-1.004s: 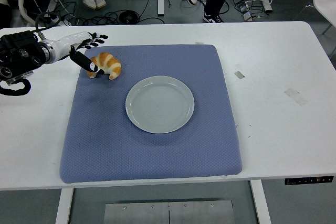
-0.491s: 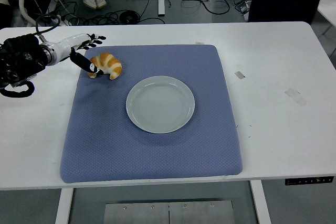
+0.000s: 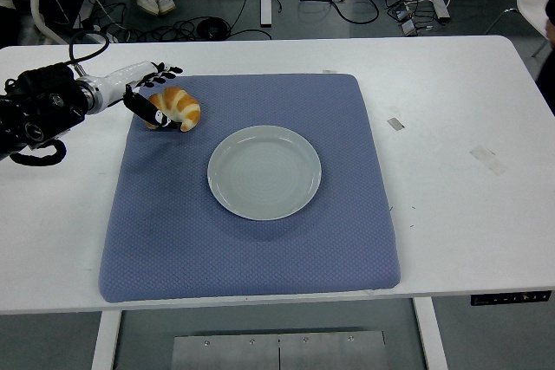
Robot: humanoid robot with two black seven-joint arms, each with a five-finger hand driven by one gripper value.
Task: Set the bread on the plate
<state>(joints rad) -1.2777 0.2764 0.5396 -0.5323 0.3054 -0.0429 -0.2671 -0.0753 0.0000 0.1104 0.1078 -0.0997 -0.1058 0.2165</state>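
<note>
Bread (image 3: 178,107) sits on far-left corner of blue mat (image 3: 251,240), well apart from plate (image 3: 264,172). My left hand (image 3: 143,93) has crept closer; fingers (image 3: 165,70) spread around it, thumb touching, no grip yet. Lift comes next, I judge.

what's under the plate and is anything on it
The plate sits on the blue mat, which covers the white table. The plate is empty; the bread lies on the mat by the left hand.

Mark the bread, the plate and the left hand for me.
bread (image 3: 177,107), head view, middle of its crust.
plate (image 3: 264,206), head view, near rim.
left hand (image 3: 144,91), head view, middle of the hand.
</note>
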